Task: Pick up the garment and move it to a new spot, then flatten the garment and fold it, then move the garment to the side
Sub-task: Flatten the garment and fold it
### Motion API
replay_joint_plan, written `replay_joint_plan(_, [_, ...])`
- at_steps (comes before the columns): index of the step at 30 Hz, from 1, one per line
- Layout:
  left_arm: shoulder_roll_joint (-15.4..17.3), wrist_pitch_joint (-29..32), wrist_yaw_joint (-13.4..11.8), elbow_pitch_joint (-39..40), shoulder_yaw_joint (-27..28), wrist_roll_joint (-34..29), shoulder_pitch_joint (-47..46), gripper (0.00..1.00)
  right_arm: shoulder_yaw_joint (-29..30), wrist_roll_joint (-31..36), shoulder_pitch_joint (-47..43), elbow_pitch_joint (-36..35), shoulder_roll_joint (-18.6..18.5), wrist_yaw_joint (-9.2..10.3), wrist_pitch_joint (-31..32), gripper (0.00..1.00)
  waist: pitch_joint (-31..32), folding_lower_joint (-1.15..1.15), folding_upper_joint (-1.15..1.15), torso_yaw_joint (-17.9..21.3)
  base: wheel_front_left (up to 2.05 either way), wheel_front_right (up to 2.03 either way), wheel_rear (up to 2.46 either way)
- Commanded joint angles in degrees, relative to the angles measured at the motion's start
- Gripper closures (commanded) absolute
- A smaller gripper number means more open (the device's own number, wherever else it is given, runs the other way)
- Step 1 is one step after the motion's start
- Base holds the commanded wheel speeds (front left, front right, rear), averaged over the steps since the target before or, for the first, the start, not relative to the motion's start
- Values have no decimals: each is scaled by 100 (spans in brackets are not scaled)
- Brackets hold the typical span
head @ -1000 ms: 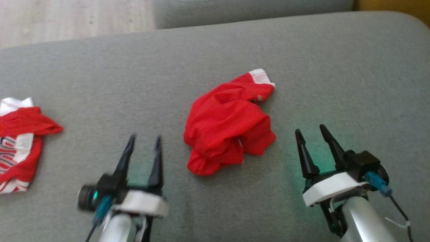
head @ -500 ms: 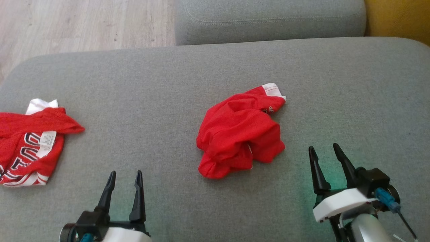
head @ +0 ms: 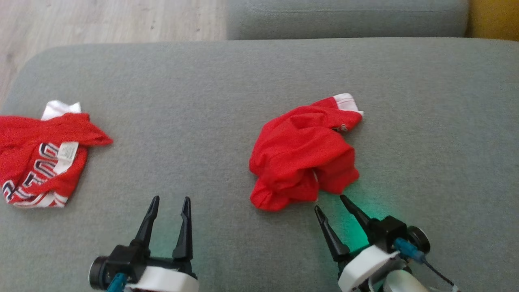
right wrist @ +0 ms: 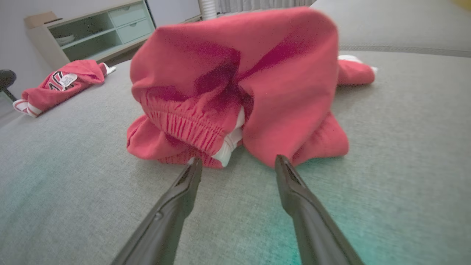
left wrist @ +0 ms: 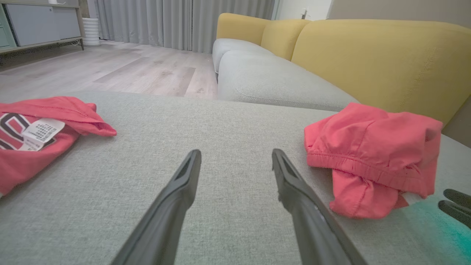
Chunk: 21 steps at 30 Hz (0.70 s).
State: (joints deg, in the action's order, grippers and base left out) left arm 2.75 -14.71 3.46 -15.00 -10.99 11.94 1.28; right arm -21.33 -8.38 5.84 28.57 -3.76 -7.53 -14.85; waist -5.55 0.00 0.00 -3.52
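Note:
A crumpled red garment with a white cuff lies in a heap on the grey sofa seat. It also appears as the red garment close ahead in the right wrist view, and as the garment at the right of the left wrist view. My right gripper is open, its fingertips just short of the heap's near edge, nothing between them. My left gripper is open and empty over bare cushion, well to the left of the heap.
A second red garment with white lettering and a label lies at the seat's left edge. A further grey cushion sits behind, wooden floor at the upper left. Yellow backrests stand to the right.
The head camera has shifted. My right gripper has come in leftward to the heap's near edge. The left gripper stays low, still open. The garments lie unchanged.

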Motion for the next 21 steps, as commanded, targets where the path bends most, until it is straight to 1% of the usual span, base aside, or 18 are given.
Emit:
replay_joint_plan(1, [13, -29, -49, 166, 104, 30, -260, 0, -257, -82, 355, -31, -74, 4, -15, 0, -105, 0, 0, -157, 0, 0, 0])
replay_joint_plan(4, [13, -29, -58, 147, 42, 45, -276, 0, -365, -86, 517, 157, -90, 4, -15, 0, -179, 0, 0, -306, 0, 0, 0])
replay_joint_plan(9, [13, -29, -80, 159, 40, 52, -305, 0, -306, 107, 719, 447, -89, 4, -15, 0, -315, 0, 0, -530, 0, 0, 0])
replay_joint_plan(12, [13, -29, -85, 172, 35, 62, -329, 0, -279, 151, 757, 495, -76, 4, -15, 0, -359, 0, 0, -579, 0, 0, 0])
replay_joint_plan(13, [13, -29, -87, 173, 36, 66, -334, 0, -272, 158, 762, 505, -71, 4, -15, 12, -366, 0, 0, -585, 0, 0, 0])
replay_joint_plan(14, [13, -29, -90, 176, 38, 68, -338, 0, -238, 167, 768, 506, -65, 4, -15, 76, -371, 0, 0, -585, 0, 0, 0])
replay_joint_plan(15, [13, -29, -96, 180, 39, 72, -339, 0, -190, 174, 771, 490, -58, 4, -15, 100, -370, 0, 0, -579, 0, 0, 0])
replay_joint_plan(20, [13, -29, -142, 204, 26, 107, -324, 0, 165, 167, 684, 18, -38, 4, -15, 100, -295, 0, 0, -466, 0, 0, 0])
replay_joint_plan(21, [13, -29, -142, 204, 26, 107, -324, 0, 165, 167, 684, 18, -38, 4, -15, 100, -295, 0, 0, -466, 0, 0, 0])
